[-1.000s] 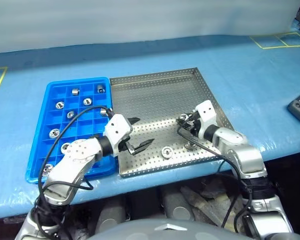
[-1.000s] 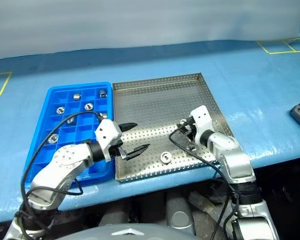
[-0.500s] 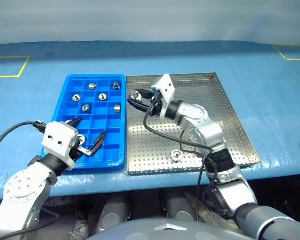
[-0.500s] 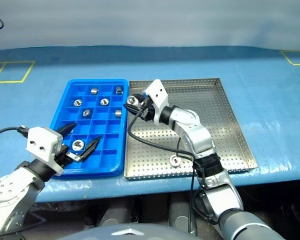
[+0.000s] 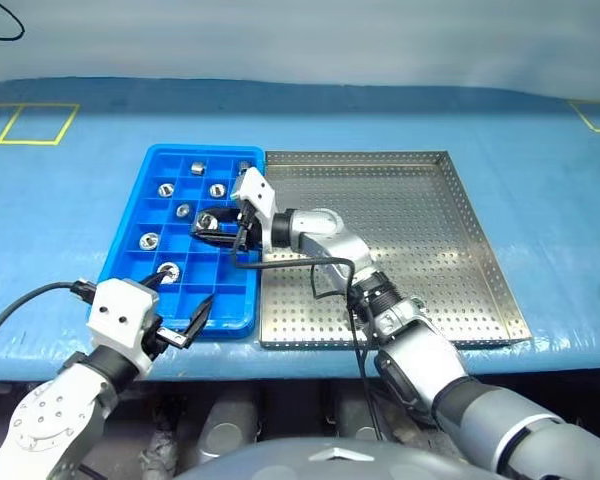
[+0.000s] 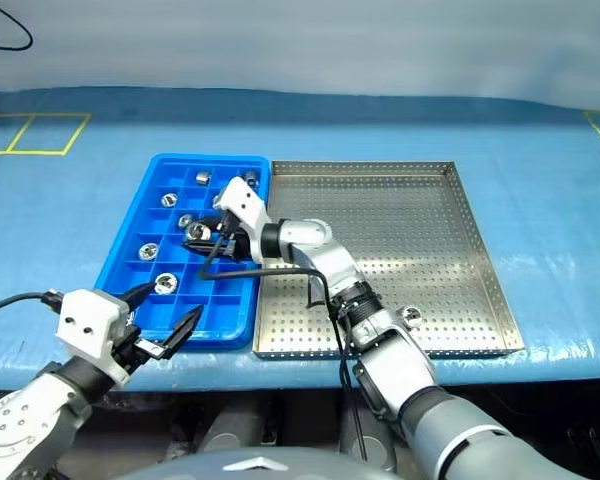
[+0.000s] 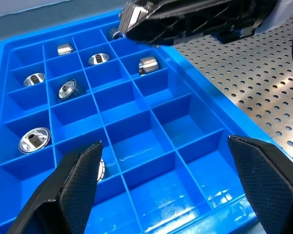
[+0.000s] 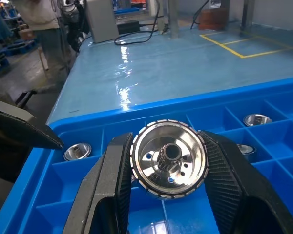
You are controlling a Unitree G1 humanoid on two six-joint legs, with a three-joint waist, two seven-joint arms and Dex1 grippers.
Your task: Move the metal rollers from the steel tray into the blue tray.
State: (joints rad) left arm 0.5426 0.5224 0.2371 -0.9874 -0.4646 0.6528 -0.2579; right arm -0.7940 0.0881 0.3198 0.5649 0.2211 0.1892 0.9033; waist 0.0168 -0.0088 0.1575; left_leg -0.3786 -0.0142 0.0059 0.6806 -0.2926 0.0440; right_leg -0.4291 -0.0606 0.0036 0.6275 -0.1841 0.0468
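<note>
My right gripper (image 5: 206,226) reaches across over the middle of the blue tray (image 5: 235,325), shut on one of the metal rollers (image 8: 168,158), which is gripped by its ribbed rim and held above the compartments. Several more rollers (image 7: 98,59) lie in separate compartments at the far and left parts of that tray. One roller (image 6: 412,316) rests on the steel tray (image 5: 410,230) near its front edge, beside my right forearm. My left gripper (image 5: 185,289) hovers open over the blue tray's near edge with nothing between its fingers (image 7: 78,180).
The two trays sit side by side on a blue-covered table, the blue one to the left. Yellow tape squares mark the far corners of the table. My right arm and its cable lie across the steel tray's left half.
My right gripper has carried the roller leftward from the steel tray to above the blue tray. My left gripper has drawn back to the blue tray's near edge. The camera view has shifted.
</note>
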